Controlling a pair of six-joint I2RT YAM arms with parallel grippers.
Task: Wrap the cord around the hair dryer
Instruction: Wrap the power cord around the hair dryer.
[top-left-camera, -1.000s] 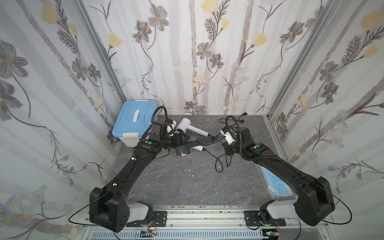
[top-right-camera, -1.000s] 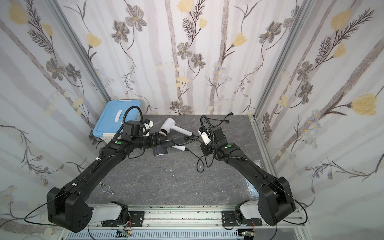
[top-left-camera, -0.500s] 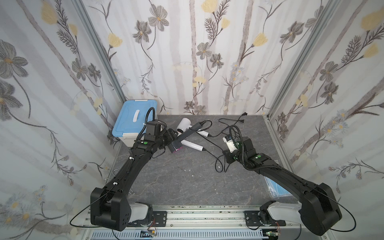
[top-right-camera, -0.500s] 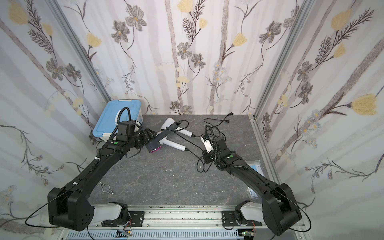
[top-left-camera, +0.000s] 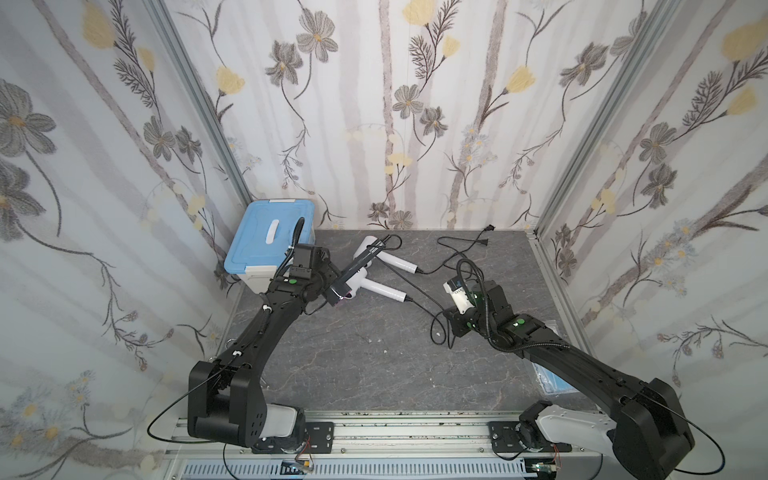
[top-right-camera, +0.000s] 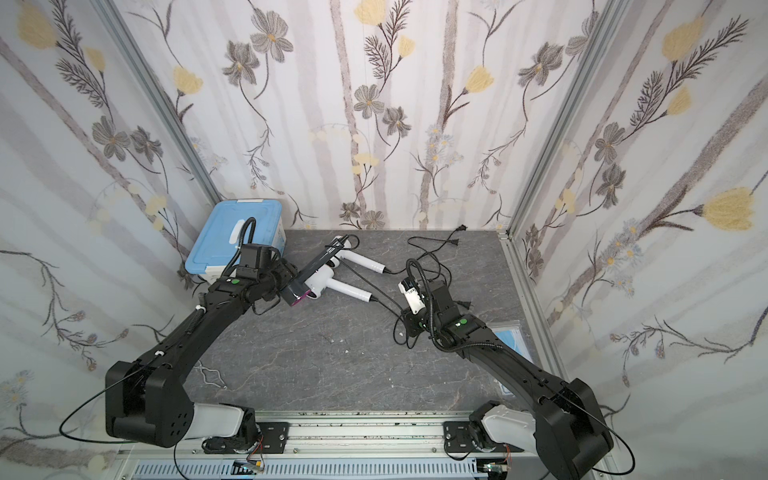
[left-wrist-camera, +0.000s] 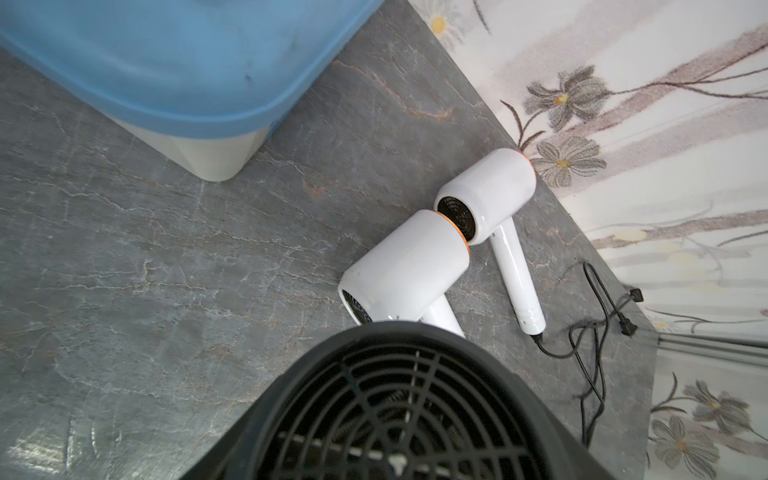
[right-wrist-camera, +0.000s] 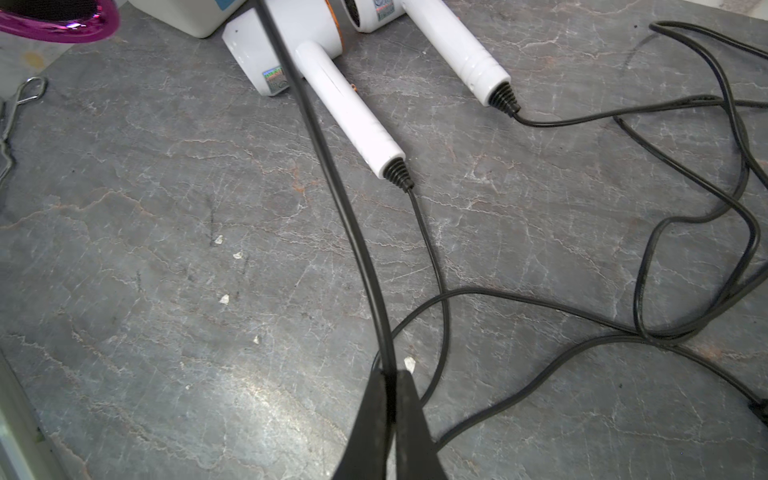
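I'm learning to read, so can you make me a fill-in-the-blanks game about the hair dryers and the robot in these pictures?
1. ___ white hair dryers lie on the table.
2. The right gripper has its jaws shut on a black ___.
3. The box in the back corner has a ___ lid.
Missing words: two; cord; blue.

In both top views we look steeply down on the whole tabletop (top-left-camera: 374, 365); our wrist views sit close, facing the white hair dryers (left-wrist-camera: 407, 266) from roughly the same direction.
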